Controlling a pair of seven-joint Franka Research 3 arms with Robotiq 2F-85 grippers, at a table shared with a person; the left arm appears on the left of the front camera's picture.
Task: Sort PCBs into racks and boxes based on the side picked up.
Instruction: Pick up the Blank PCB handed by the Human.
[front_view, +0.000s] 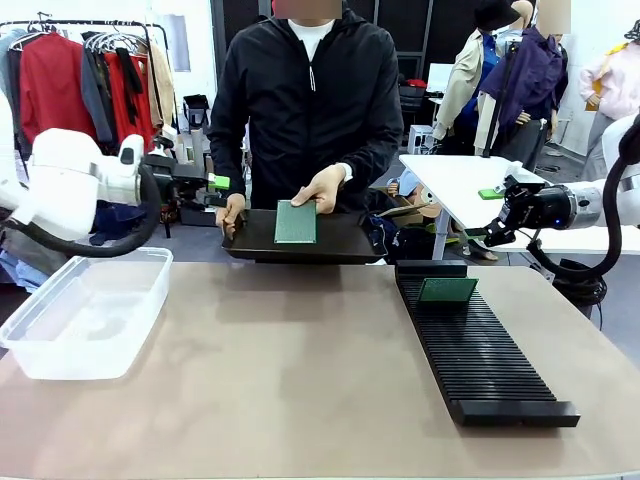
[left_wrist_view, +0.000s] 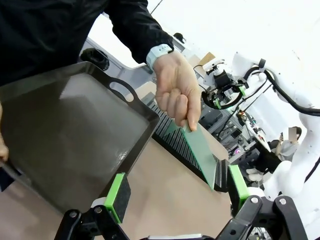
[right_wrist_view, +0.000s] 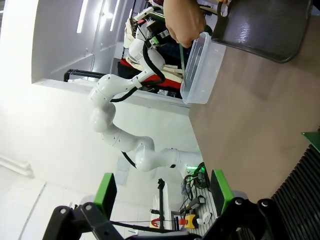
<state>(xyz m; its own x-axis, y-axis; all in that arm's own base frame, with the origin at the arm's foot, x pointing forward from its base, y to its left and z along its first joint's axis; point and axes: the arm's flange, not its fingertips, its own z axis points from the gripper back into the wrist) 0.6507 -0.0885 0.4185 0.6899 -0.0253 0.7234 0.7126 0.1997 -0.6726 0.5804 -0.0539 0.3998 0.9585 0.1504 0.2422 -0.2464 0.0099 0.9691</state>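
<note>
Across the table, a person's hand lifts one green PCB (front_view: 296, 222) off a dark handled tray (front_view: 340, 243). From the left wrist, that PCB (left_wrist_view: 200, 150) hangs tilted from the hand, beyond the tray (left_wrist_view: 75, 135). A second PCB (front_view: 447, 290) stands in the far end of the long black rack (front_view: 480, 360) on the right. The clear box (front_view: 85, 310) sits on the left. My left gripper (front_view: 215, 190) hovers open beside the person's other hand, with nothing between its pads (left_wrist_view: 117, 196). My right gripper (front_view: 483, 213) hangs open above the rack's far end, also holding nothing.
The tray is held up at the table's far edge by the person's other hand (front_view: 232, 212). Bare brown tabletop (front_view: 290, 380) spreads between box and rack. From the right wrist I see the box (right_wrist_view: 200, 65), tray (right_wrist_view: 265, 27) and rack (right_wrist_view: 300, 185). A white table (front_view: 450, 180) stands behind.
</note>
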